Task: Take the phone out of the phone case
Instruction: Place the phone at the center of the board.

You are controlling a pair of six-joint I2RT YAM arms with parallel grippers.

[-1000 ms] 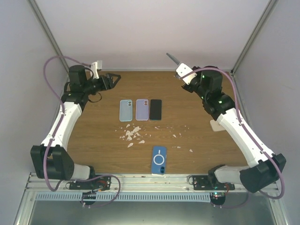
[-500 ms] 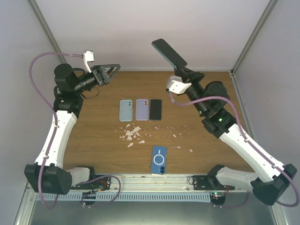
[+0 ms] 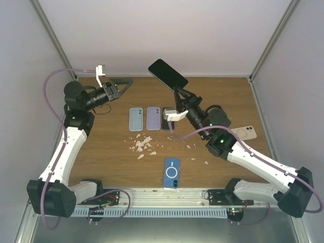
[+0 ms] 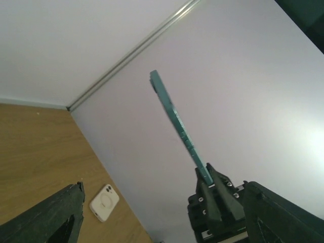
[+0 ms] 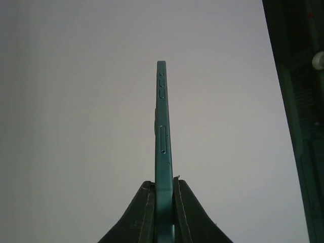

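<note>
My right gripper [image 3: 178, 91] is shut on the lower end of a dark teal phone [image 3: 167, 74] and holds it high above the back middle of the table. In the right wrist view the phone [image 5: 162, 131] stands edge-on between the pads of the right gripper [image 5: 163, 190]. A cream phone case [image 3: 244, 133] lies flat on the table at the right, apart from both grippers. My left gripper [image 3: 123, 85] is open and empty at the back left, pointing toward the phone. The left wrist view shows the phone [image 4: 177, 126] and the case [image 4: 105, 202] beyond the left gripper [image 4: 162, 187].
A light blue case [image 3: 135, 119], a lilac case [image 3: 153, 118] and a black phone [image 3: 167, 114] lie in a row mid-table, the black one partly under my right arm. A blue case with a white ring [image 3: 171, 172] lies near the front edge. White crumbs [image 3: 143, 144] are scattered between.
My right arm has swung left toward the table's middle with the phone raised, uncovering the cream case at the right. My left gripper has opened wider and shifted slightly.
</note>
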